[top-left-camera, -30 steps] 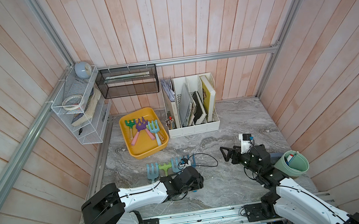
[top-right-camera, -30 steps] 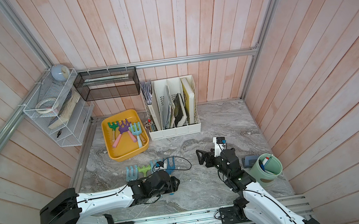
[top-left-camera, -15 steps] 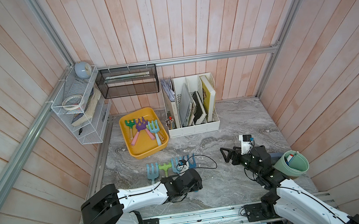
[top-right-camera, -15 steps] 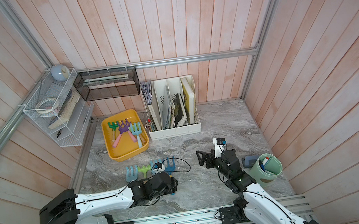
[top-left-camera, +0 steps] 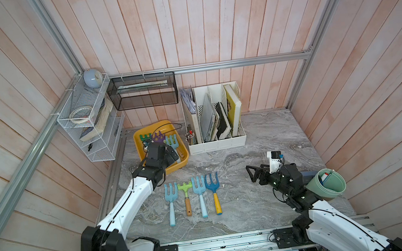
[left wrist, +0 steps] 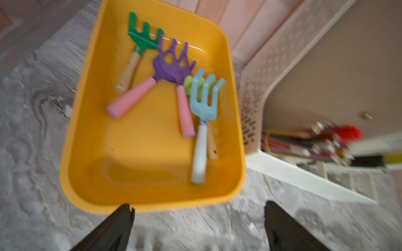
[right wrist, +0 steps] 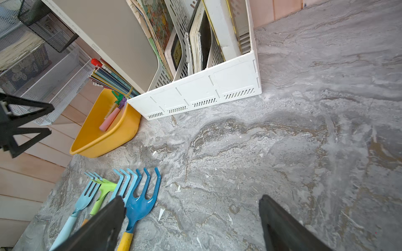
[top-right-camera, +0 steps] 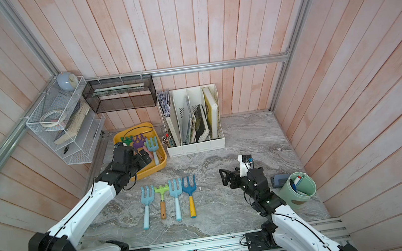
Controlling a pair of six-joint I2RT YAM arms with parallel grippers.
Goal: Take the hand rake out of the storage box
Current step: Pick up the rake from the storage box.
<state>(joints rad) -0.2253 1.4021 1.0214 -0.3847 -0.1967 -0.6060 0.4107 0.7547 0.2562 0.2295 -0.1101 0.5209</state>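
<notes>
The yellow storage box [top-left-camera: 141,138] [left wrist: 141,173] sits at the back left by the wall. Inside lie several hand rakes: a green one [left wrist: 141,37], two purple ones [left wrist: 171,67] with pink handles, and a light blue one [left wrist: 203,108] lying over a lime one. My left gripper [top-left-camera: 173,154] [left wrist: 198,208] hangs open and empty over the box's near rim. In front of the box, several more rakes [top-left-camera: 192,192] lie in a row on the marble table, the dark blue one [right wrist: 139,202] at the right end. To the right, my right gripper [top-left-camera: 251,174] [right wrist: 191,202] is open and empty above the table.
A white file organizer [top-left-camera: 214,129] stands right of the box, with a pencil bundle [top-left-camera: 191,137] in its leftmost compartment. A black mesh basket [top-left-camera: 142,91] and a white wire shelf [top-left-camera: 90,126] hang on the walls. A green cup [top-left-camera: 331,187] with pens stands by the right arm.
My left arm has swung from the row of rakes at the front back to the yellow box, and its jaws have opened wider. The right arm has not moved.
</notes>
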